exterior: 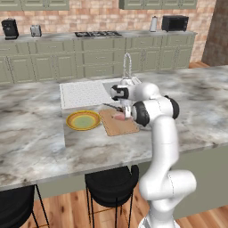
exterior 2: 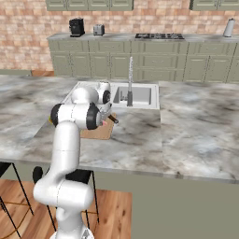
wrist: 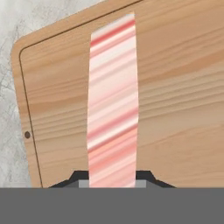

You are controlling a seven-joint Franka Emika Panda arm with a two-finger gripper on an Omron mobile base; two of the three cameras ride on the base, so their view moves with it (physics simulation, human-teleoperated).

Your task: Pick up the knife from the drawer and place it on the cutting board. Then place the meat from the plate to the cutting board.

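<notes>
My gripper (exterior: 123,113) hangs just above the light wooden cutting board (exterior: 120,126), shut on the pinkish-red meat (exterior: 119,116). In the hand view the meat (wrist: 113,109) runs as a streaked strip up from between the fingertips (wrist: 145,176), with the cutting board (wrist: 179,87) close behind it. The dark knife (exterior: 111,106) lies along the board's far edge. Left of the board sits the plate (exterior: 83,120), yellow-rimmed and bare. From the right base view my arm covers most of the cutting board (exterior 2: 99,132). The drawer is out of view.
A white ribbed draining area (exterior: 84,93) and a sink with a tall faucet (exterior: 128,67) lie just beyond the board. Black stools (exterior: 111,185) stand under the island's near edge. Marble counter (exterior: 31,129) spreads to both sides.
</notes>
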